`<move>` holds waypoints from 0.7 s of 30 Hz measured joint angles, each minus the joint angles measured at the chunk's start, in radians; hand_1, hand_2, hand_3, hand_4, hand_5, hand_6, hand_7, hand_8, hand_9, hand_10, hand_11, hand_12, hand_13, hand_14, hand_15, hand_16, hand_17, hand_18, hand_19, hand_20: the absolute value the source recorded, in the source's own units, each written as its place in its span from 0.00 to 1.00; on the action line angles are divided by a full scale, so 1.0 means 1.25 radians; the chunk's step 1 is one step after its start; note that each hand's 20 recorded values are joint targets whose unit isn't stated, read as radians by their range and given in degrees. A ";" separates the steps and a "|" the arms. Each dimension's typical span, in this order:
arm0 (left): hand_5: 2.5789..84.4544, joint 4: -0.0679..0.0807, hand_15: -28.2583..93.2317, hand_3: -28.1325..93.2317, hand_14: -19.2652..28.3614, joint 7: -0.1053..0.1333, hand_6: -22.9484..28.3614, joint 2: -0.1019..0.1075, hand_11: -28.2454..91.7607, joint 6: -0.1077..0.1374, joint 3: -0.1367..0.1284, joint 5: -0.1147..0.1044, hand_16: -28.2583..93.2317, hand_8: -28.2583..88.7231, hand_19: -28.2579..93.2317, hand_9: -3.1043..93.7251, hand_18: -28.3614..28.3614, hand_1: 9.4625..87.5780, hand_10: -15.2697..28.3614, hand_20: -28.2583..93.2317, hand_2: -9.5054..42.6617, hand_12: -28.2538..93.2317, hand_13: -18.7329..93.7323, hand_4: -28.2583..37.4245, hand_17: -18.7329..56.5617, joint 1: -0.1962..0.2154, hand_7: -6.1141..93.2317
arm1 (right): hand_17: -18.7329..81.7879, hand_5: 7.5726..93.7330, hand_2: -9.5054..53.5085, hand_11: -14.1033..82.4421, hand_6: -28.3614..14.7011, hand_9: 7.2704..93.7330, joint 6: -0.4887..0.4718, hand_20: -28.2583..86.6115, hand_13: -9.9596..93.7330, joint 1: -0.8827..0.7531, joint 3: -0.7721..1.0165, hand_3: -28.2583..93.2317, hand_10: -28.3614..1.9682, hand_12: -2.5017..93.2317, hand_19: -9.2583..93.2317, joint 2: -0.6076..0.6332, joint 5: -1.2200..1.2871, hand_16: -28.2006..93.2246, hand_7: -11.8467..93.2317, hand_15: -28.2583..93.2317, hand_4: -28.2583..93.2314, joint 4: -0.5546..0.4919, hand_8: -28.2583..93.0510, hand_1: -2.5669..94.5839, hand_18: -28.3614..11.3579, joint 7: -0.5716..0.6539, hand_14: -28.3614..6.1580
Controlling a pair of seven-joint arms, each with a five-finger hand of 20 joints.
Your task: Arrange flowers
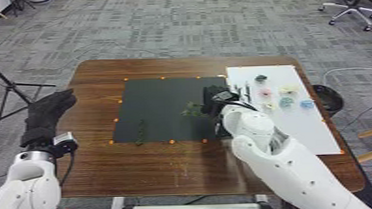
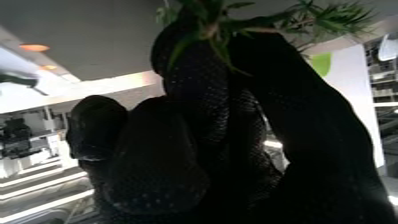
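- The right hand (image 1: 215, 96) is pinching a leafy green sprig (image 1: 193, 110), its thumb and fingers closing on the stem; in the right wrist view the leaves are spreading beyond the fingertips.
- In the head view, that sprig is showing just left of the right hand, over the dark mat (image 1: 160, 106).
- The left hand (image 1: 48, 115) is hovering beside the table's left edge, well apart from the right hand; its fingers are extending loosely forward, grasping nothing.
- A long green stem (image 1: 141, 131) is lying on the mat between the two hands, nearer the robot than the right hand is.
- Dark thin stems (image 1: 248, 92) are lying just right of the right hand, on the white sheet (image 1: 318, 133).
- Farther right of the right hand, pink (image 1: 265, 92), cream (image 1: 288, 89) and blue flowers (image 1: 307, 104) are resting on the sheet.
- The brown table (image 1: 132, 177) is supporting the mat and sheet under and around the right hand.
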 measured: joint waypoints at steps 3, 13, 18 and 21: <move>0.58 -0.001 0.38 0.77 0.78 -0.003 0.55 0.000 0.43 0.000 -0.001 0.000 0.26 0.18 0.32 0.52 0.73 0.24 0.69 0.37 0.27 0.33 0.49 0.11 0.32 0.001 0.25 | 0.73 0.88 0.09 0.55 0.66 0.99 -0.015 0.60 0.98 0.009 0.001 0.69 0.59 0.31 0.97 -0.036 -0.015 0.52 0.33 0.79 0.21 0.035 0.47 0.55 0.17 0.009 0.75; 0.58 -0.002 0.38 0.77 0.78 -0.016 0.56 0.003 0.42 0.000 -0.001 0.000 0.26 0.18 0.32 0.52 0.73 0.24 0.69 0.37 0.26 0.33 0.49 0.11 0.32 0.002 0.25 | 0.73 0.90 0.08 0.52 0.64 1.00 -0.035 0.59 0.99 0.020 -0.005 0.69 0.60 0.29 0.97 -0.108 0.052 0.51 0.31 0.77 0.21 0.072 0.46 0.56 0.16 0.082 0.74; 0.58 -0.003 0.38 0.77 0.78 -0.022 0.56 0.011 0.42 0.000 0.001 0.000 0.26 0.18 0.32 0.51 0.73 0.24 0.69 0.37 0.26 0.33 0.48 0.11 0.32 0.002 0.25 | 0.74 0.91 0.08 0.52 0.64 1.00 -0.033 0.58 1.00 0.040 -0.040 0.68 0.59 0.28 0.97 -0.120 0.091 0.51 0.30 0.76 0.21 0.076 0.45 0.56 0.16 0.086 0.74; 0.58 -0.004 0.38 0.77 0.78 -0.026 0.56 0.018 0.42 -0.001 0.006 0.000 0.26 0.18 0.32 0.51 0.73 0.24 0.69 0.37 0.26 0.33 0.48 0.11 0.32 0.000 0.24 | 0.74 0.91 0.08 0.52 0.63 1.00 -0.028 0.58 1.00 0.051 -0.062 0.68 0.60 0.27 0.97 -0.128 0.096 0.51 0.29 0.77 0.21 0.080 0.45 0.56 0.16 0.087 0.74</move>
